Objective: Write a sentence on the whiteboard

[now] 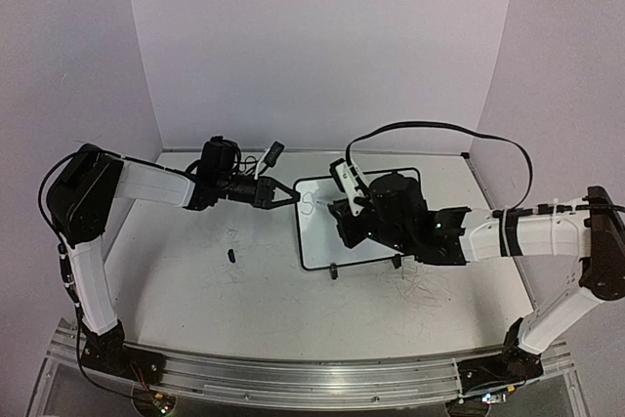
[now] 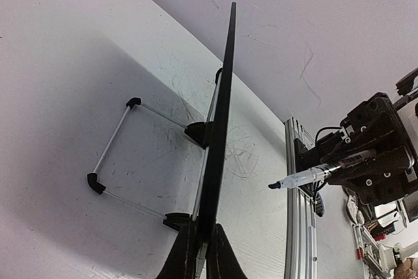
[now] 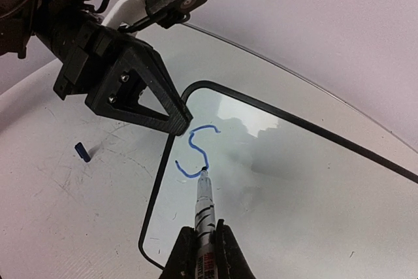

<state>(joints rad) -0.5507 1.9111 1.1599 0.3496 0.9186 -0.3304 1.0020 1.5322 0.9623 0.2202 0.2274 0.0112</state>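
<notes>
The right hand [image 3: 204,243] is pinching the marker [image 3: 204,204], tip off the board near a blue S [image 3: 191,139]. The left hand [image 3: 177,124] is clamping the whiteboard [image 3: 294,181]; light, even pressure seems best.

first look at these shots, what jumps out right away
The whiteboard in the middle of the table stands out, with the left gripper shut on its left edge. The right gripper holds a marker whose tip hovers off the board beside a blue S, near the corner by the left gripper. A small dark cap lies on the table left of the board.
</notes>
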